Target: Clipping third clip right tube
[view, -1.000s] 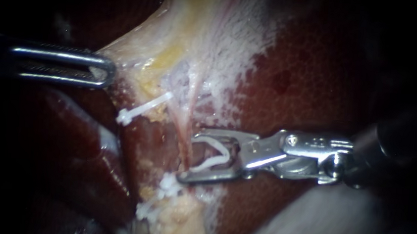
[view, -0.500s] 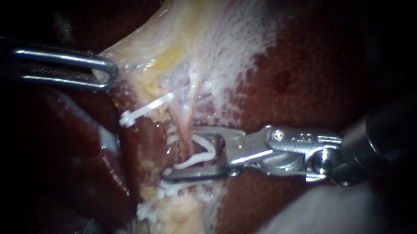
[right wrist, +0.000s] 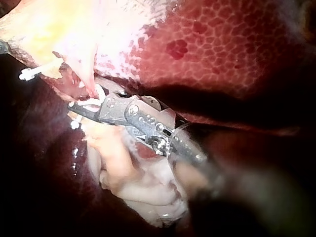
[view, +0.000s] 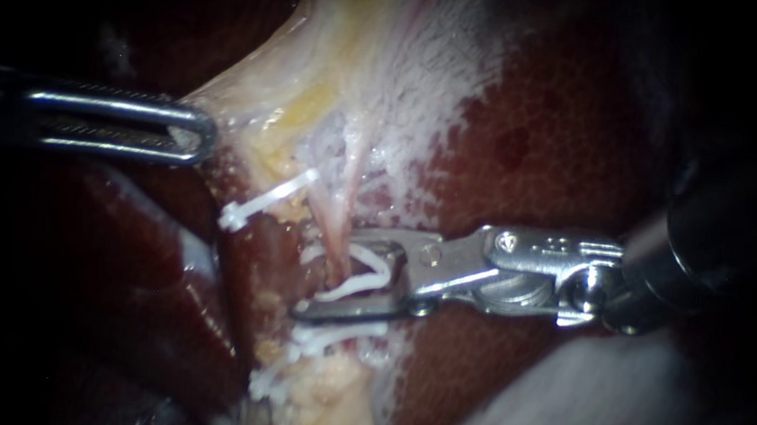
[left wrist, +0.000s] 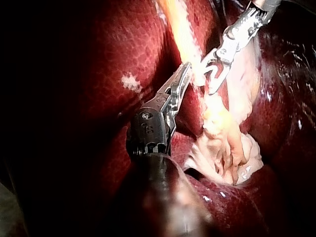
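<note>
Clip, white and not yet closed, sat between the jaws of the right instrument. It touched both jaws, so the jaws, standing wide apart, held it from two sides. The jaws and the clip were around the pink tube, which ran down between them. A little higher, the upper clip lay closed just beside the tube. The lower clips sat in a white cluster just under the lower jaw. Dark red liver lay behind the right instrument's shaft. The left instrument was well apart from the clip. Its jaws lay nearly together and gripped the edge of the pale tissue, which was drawn out toward them.
</note>
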Tool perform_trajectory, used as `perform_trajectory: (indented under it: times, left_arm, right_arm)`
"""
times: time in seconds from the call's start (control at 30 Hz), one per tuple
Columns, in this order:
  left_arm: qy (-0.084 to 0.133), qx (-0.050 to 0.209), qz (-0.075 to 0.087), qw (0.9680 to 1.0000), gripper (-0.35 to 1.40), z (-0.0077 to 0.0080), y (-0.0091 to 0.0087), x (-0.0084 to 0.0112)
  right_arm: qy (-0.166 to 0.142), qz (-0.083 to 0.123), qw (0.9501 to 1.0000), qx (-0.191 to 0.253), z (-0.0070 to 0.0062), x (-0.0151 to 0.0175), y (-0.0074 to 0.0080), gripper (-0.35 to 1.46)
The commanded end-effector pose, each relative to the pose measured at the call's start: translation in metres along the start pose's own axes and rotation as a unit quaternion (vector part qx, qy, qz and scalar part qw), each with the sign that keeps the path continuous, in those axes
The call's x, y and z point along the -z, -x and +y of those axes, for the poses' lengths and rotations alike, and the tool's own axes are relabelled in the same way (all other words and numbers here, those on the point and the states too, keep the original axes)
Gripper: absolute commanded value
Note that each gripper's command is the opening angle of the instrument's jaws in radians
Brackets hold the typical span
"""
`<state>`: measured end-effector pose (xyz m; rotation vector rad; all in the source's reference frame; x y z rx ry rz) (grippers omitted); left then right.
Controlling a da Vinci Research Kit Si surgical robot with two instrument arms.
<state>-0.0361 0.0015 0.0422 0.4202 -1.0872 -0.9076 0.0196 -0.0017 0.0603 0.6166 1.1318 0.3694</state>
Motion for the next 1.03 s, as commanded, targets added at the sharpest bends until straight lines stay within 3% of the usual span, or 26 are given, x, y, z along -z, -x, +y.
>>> perform_trajectory:
  times: [0.03,0.13,1.03]
  left_arm:
    - [0.000,0.000,0.000,1.0000,-0.35,0.0000,0.0000,0.0000]
    - [0.000,0.000,0.000,1.0000,-0.35,0.0000,0.0000,0.0000]
    - [-0.001,0.000,0.000,1.0000,-0.35,0.0000,0.0000,-0.0001]
  right_arm:
    - [-0.001,0.000,1.0000,0.001,-0.0001,0.0003,0.0000,-0.14]
    - [0.003,0.001,0.9999,-0.010,-0.0001,0.0007,0.0002,-0.35]
    - [0.003,0.001,0.9999,-0.012,-0.0002,0.0009,0.0007,-0.35]
